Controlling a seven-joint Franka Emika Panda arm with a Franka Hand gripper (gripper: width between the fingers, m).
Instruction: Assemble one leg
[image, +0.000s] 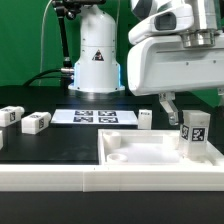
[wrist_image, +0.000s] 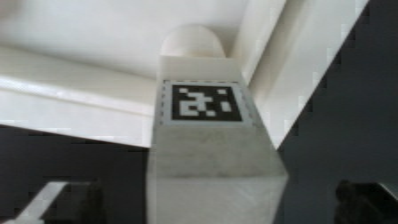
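Leg, a small chunky white plastic block with a black-and-white square marker tag (image: 194, 133), stands upright at the right corner of the large white square panel with rimmed recesses (image: 140, 152), on the exterior view's right. Directly above it hangs the two-finger gripper (image: 182, 108), jaws spread wide and holding nothing; in the wrist view its dark fingertips (wrist_image: 48, 203) flank the block without touching it, and the leg's rounded end (wrist_image: 196, 45) points into the panel's corner.

Further out, on the black table (image: 40, 150), another leg (image: 146, 118) stands just behind the panel's far rim, and two more lie close together at the exterior view's left (image: 35, 123) (image: 9, 116). The marker board (image: 93, 116) lies flat beyond them, before the white arm base (image: 97, 50).

The risk, as I judge it: if the leg is not seated, closing off-centre could tilt it or knock it from the corner recess.
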